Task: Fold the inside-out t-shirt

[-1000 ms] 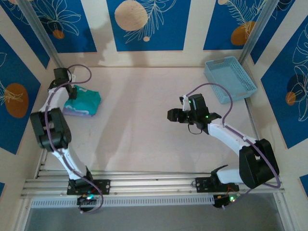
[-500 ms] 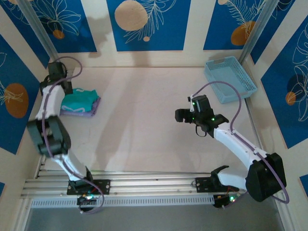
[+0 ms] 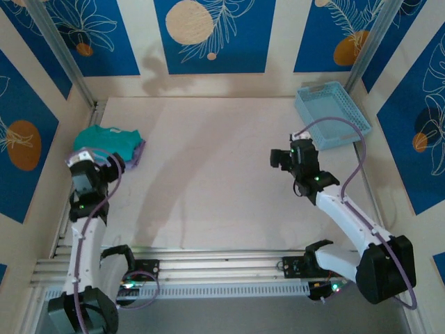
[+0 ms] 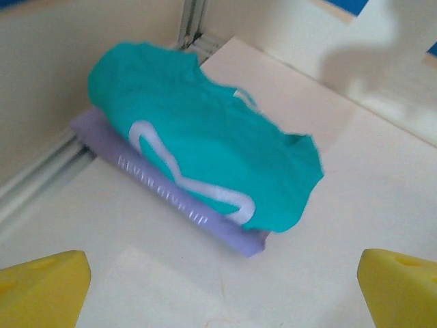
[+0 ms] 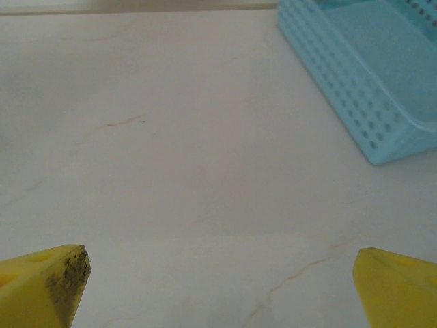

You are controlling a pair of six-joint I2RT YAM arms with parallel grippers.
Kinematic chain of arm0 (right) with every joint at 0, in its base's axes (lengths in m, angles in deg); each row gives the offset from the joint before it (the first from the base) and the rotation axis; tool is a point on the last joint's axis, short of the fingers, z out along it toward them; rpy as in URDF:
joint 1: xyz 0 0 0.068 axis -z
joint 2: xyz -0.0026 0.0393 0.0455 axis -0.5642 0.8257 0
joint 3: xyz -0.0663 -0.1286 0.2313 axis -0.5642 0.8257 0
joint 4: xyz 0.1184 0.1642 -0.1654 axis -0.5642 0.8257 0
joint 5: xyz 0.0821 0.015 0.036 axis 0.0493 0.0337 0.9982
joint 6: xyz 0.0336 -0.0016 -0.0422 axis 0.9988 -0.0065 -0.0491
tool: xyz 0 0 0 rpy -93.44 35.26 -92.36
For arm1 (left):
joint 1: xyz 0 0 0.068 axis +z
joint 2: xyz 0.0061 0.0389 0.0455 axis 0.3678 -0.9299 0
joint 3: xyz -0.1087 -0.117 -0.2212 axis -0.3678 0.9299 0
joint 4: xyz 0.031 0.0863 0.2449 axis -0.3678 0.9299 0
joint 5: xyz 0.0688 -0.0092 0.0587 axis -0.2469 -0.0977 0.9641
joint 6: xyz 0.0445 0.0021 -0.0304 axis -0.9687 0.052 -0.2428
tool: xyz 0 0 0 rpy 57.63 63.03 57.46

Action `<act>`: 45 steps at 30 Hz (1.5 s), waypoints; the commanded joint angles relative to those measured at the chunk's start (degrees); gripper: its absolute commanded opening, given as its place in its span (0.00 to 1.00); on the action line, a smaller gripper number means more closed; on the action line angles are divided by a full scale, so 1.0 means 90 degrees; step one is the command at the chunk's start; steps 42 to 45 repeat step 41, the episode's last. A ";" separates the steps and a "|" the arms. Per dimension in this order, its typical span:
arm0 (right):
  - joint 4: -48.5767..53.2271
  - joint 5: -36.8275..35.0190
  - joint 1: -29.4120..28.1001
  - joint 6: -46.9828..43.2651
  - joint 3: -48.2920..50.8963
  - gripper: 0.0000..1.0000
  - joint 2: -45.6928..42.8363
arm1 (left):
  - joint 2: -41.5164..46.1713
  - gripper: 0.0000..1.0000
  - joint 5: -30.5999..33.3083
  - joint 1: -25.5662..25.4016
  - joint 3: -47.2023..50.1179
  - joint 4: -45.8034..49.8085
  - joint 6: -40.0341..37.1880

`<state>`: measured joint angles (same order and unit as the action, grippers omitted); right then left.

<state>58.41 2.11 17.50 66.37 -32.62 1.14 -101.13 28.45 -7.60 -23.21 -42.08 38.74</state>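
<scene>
Top: t-shirt (image 3: 108, 141) is bunched just beyond left gripper (image 3: 94, 165), well apart from right gripper (image 3: 281, 158). Left wrist: jaws released, empty; it is draped on lavender garment (image 4: 171, 205) ahead, so both may get pinched together. Right wrist: jaws released, empty.

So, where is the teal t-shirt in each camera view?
Top external: teal t-shirt at the far left, mid-height.
Left wrist: teal t-shirt upper centre, lying on the lavender garment.
Right wrist: faces the blue basket, upper right.
Shared landmark: the lavender garment, top external and left wrist.
</scene>
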 commanded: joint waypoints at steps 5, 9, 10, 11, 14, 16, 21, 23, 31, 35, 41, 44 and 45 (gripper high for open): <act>-0.3499 -0.0010 0.0603 -0.0927 0.1645 0.99 0.0312 | -0.0937 1.00 0.0016 -0.0222 0.1270 -0.3447 -0.0044; -0.4386 0.0508 0.0938 -0.1236 0.1988 0.99 0.0742 | -0.2265 1.00 0.0509 -0.1140 0.1400 -0.4887 -0.1408; -0.4687 0.0681 0.1034 -0.1185 0.2106 0.99 0.0842 | -0.2620 1.00 0.0765 -0.1479 0.1413 -0.5245 -0.1989; -0.4968 0.0840 0.1136 -0.1106 0.2207 0.99 0.0917 | -0.2896 1.00 0.0926 -0.1665 0.1398 -0.5489 -0.2244; -0.5588 0.1259 0.1342 -0.0996 0.2369 0.99 0.1227 | -0.3779 1.00 0.0516 -0.1836 0.1501 -0.6684 -0.2311; -0.5968 0.1558 0.1401 -0.0926 0.2394 0.99 0.1398 | -0.4403 1.00 0.0354 -0.1916 0.1430 -0.7088 -0.2451; -0.7045 0.1798 0.1473 -0.0871 0.2388 0.99 0.2518 | -0.4890 1.00 0.0376 -0.2100 0.0999 -0.6645 -0.2662; -0.7040 0.1605 0.1471 -0.0827 0.2187 0.99 0.2874 | -0.5001 1.00 0.0502 -0.2099 0.0893 -0.6610 -0.2632; -0.6264 0.1914 0.1679 -0.0662 0.1858 0.99 0.2775 | -0.5000 1.00 0.0769 -0.2095 0.1027 -0.6895 -0.2548; -0.6234 0.1851 0.1637 -0.0684 0.1844 0.99 0.2774 | -0.4986 1.00 0.0814 -0.2106 0.0911 -0.6644 -0.2525; -0.6244 0.1876 0.1647 -0.0682 0.1847 0.99 0.2774 | -0.4991 1.00 0.0817 -0.2105 0.0891 -0.6634 -0.2535; -0.6244 0.1876 0.1647 -0.0682 0.1847 0.99 0.2774 | -0.4991 1.00 0.0817 -0.2105 0.0891 -0.6634 -0.2535; -0.6244 0.1876 0.1647 -0.0682 0.1847 0.99 0.2774 | -0.4991 1.00 0.0817 -0.2105 0.0891 -0.6634 -0.2535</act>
